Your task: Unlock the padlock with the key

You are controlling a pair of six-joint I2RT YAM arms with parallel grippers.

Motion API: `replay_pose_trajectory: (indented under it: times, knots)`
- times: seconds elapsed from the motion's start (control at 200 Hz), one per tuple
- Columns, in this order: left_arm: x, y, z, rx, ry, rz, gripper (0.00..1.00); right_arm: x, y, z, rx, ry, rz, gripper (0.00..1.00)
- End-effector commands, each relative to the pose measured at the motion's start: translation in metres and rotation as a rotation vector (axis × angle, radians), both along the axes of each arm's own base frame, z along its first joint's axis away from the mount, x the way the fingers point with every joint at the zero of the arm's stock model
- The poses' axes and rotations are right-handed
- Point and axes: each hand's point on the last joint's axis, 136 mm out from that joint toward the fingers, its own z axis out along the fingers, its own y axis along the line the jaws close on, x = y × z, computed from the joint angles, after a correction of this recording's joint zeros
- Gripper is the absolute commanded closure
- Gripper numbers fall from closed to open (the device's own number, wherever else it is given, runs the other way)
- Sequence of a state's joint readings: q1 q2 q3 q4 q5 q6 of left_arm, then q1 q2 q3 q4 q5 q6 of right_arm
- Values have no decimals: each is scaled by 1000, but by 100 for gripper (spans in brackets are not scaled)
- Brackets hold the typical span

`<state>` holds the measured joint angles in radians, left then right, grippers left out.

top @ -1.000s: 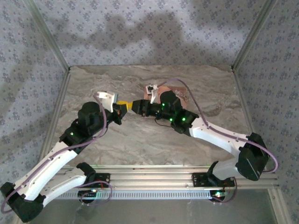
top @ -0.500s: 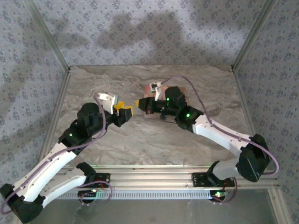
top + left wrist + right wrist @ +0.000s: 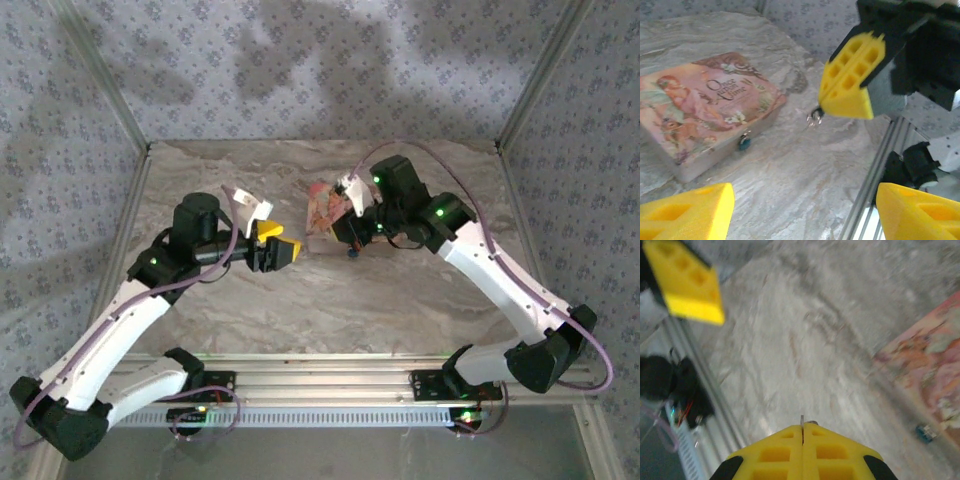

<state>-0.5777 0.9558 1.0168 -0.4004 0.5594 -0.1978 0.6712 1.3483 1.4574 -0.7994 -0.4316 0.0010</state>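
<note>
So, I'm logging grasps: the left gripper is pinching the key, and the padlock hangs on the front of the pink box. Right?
No: the right gripper is pinching the key, as the left wrist view shows. The padlock does hang on the front of the pink box.

I was looking at a tabletop (image 3: 300,310) with a grey-beige marbled pattern under soft, even light. Pale blue-grey wallpaper (image 3: 300,90) with small floral sprigs closed it in at the back and on both sides. Broad, blurry shadows (image 3: 300,40) lay across the back wall. Slanted aluminium posts (image 3: 103,75) stood at the far corners. A grooved aluminium rail (image 3: 330,368) ran along the near edge.
</note>
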Motion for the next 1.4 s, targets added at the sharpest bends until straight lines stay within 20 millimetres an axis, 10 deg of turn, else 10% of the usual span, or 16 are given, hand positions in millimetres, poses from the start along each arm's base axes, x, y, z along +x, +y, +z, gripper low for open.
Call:
replay_pose_trajectory:
  times: [0.0,1.184,1.399]
  knots:
    - [-21,-9,29,-102,-130,-150,25,-42,0,1,8,47,189,100]
    - [-38,-53,-8,-144,96,-432,55,-69,21,27,183,91,288,100]
    - [-40,-54,-6,-152,99,-447,86,-67,24,23,190,110,284,100]
